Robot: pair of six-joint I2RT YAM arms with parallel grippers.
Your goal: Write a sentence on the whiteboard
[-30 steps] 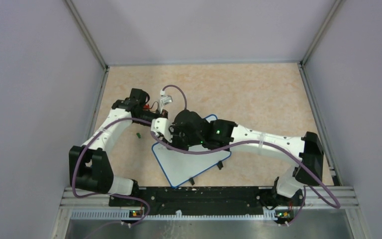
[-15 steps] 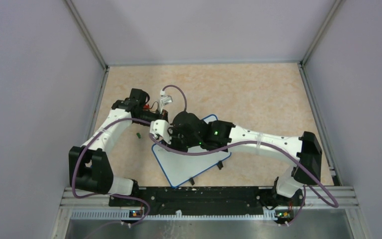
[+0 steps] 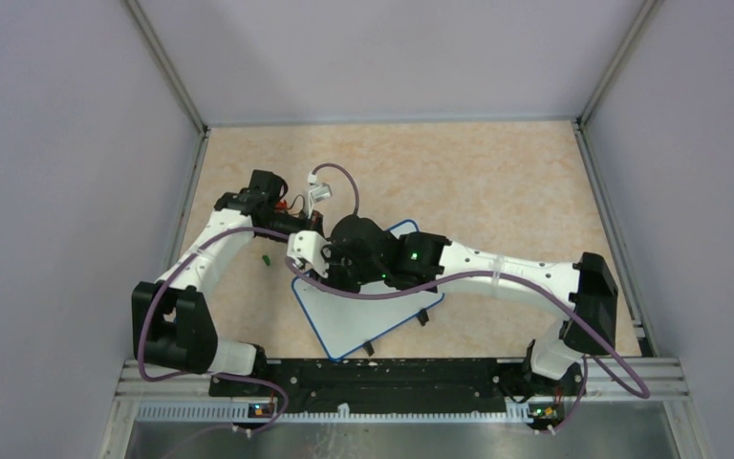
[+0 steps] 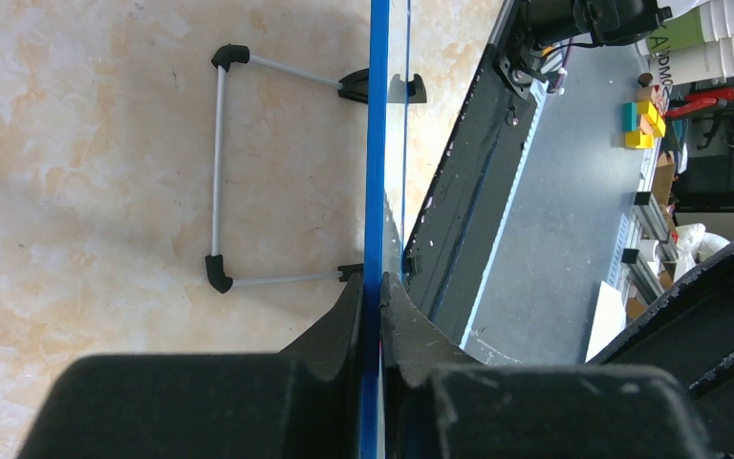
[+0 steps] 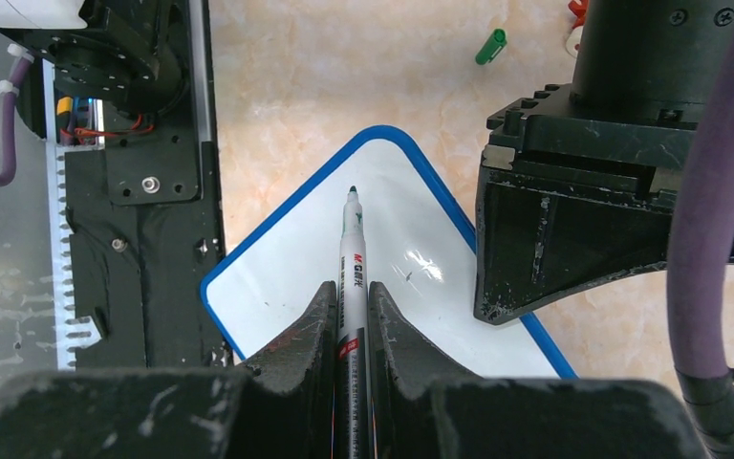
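A fixed camera looks down from above and behind my bases over the whole table (image 3: pixel 497 172), while my wrist cameras sit close, the left sighting along the whiteboard (image 4: pixel 376 143) rim, the right down my marker (image 5: pixel 352 277) onto its face.

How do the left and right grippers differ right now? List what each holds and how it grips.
The left gripper is clamped on the blue rim of the whiteboard; the right gripper is clamped on a marker. The left gripper pinches a flat panel at its edge, seen edge-on; the right gripper holds a slim pen lengthwise between its fingers, uncapped tip pointing toward the board's face. Both are shut on something.
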